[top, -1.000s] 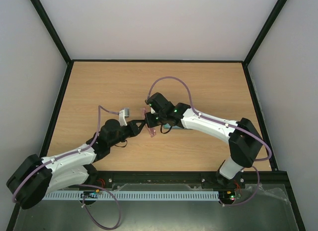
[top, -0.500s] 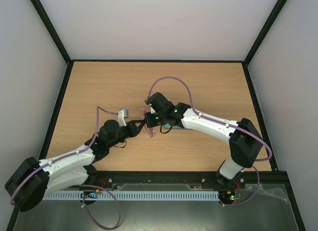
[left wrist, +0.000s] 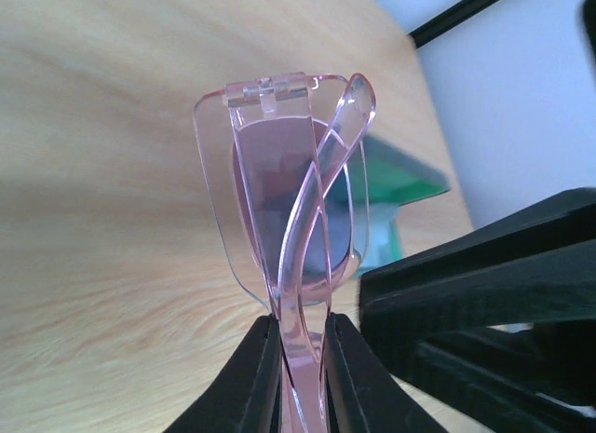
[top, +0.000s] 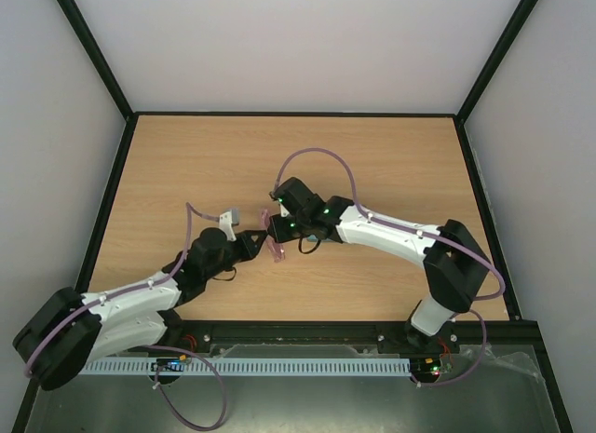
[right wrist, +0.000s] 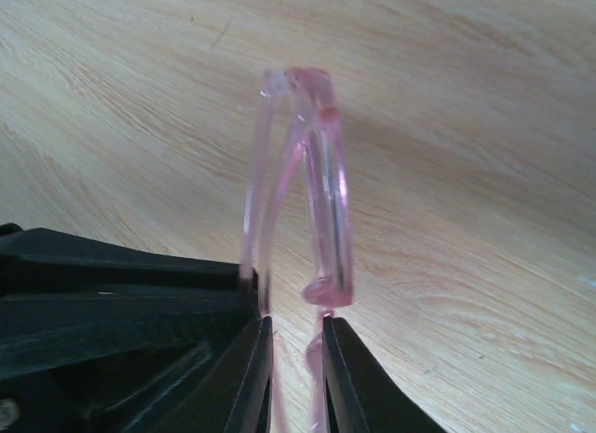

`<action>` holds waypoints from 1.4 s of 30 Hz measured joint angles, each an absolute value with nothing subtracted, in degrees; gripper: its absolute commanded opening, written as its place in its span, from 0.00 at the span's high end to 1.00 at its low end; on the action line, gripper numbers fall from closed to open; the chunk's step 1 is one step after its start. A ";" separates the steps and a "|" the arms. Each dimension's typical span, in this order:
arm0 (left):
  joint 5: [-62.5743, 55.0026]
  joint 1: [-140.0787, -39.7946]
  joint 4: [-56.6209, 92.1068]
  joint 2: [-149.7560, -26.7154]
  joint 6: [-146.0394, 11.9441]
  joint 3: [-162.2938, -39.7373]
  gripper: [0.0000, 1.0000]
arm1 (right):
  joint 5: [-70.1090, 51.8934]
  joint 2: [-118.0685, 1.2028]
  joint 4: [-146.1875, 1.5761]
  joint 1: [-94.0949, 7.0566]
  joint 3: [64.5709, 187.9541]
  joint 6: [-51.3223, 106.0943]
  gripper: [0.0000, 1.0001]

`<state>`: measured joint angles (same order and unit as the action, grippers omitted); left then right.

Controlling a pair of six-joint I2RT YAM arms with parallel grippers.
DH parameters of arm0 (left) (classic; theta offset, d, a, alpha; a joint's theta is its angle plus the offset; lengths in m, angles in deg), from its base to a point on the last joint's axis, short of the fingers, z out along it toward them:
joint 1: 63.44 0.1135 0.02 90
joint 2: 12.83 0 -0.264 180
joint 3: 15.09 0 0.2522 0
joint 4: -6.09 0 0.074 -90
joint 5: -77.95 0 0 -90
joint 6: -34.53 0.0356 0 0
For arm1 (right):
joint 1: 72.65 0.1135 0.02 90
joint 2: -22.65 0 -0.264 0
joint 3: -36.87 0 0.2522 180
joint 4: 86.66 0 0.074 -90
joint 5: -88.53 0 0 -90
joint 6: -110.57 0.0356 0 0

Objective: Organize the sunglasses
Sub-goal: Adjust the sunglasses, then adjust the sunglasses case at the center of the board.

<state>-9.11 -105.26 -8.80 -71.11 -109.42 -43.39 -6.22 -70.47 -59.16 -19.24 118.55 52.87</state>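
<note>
Roughly at the middle of the table, a little toward its near edge, the sunglasses sit between the two grippers where they meet. The left gripper reaches in from the left and is clamped on the pink frame, with a lens and a folded temple standing beyond its fingertips. The right gripper brackets another part of the frame with narrowly parted jaws; whether it actually grips cannot be told.

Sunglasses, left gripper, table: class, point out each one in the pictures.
sunglasses [left wrist: 265,182], left wrist view, on the lens.
left gripper [left wrist: 303,354], left wrist view, between its fingertips.
table [top: 391,154], top external view, bare wood.
</note>
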 measured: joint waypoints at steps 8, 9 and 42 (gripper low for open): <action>-9.52 -105.26 -10.48 -77.84 -109.44 -39.65 0.95 | -7.84 -75.87 -62.44 -18.60 117.32 53.08 0.78; -9.52 -105.26 -10.72 -78.26 -109.44 -39.63 0.95 | -7.86 -76.11 -62.51 -18.63 117.26 53.08 0.78; -9.00 -104.98 11.40 -69.73 -100.59 -53.66 0.95 | 8.12 -45.99 -61.66 -52.59 90.92 53.43 0.76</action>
<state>-9.00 -104.98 11.40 -69.73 -100.59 -53.66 8.12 -45.99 -61.66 -52.59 90.92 53.43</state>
